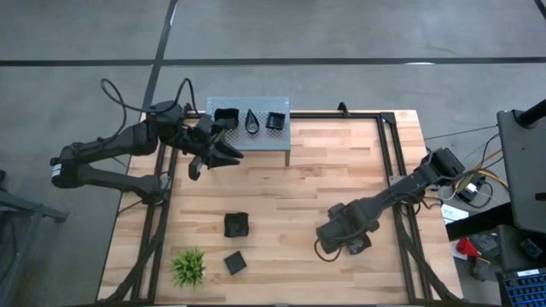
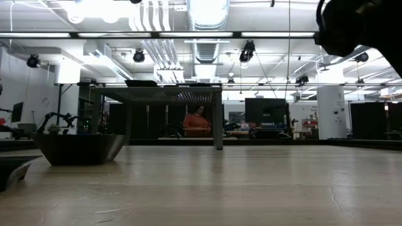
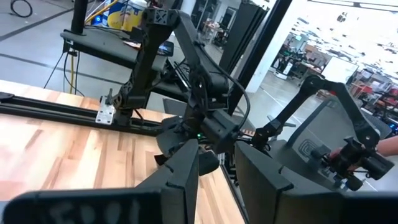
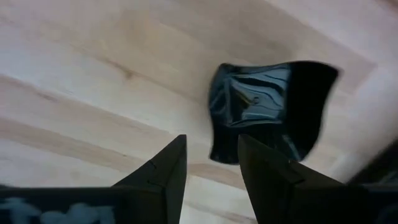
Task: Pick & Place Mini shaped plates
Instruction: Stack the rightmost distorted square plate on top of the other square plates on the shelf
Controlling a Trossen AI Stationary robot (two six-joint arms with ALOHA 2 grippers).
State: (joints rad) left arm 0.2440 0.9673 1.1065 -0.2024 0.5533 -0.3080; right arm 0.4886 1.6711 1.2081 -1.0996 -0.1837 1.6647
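Butcher-block wood table [image 1: 290, 196] carries glossy black plates: three on a small grey perforated metal shelf [image 1: 287, 136] at twelve o'clock, two near the spiky green plant [image 1: 188, 266] at seven. The right gripper [image 4: 211, 163] hangs at five o'clock, fingers parted, just above a square raised-rim black plate [image 4: 267, 106]. The left gripper [image 1: 223, 155] hovers beside the shelf, part-open, nothing seen between its fingers.

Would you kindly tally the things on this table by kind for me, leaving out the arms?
Black mini plates: 6 (three on the stand, two on the wooden table, one just ahead of the right gripper, seen in its wrist view)
Green spiky plant: 1
Grey raised stand: 1
Total: 8
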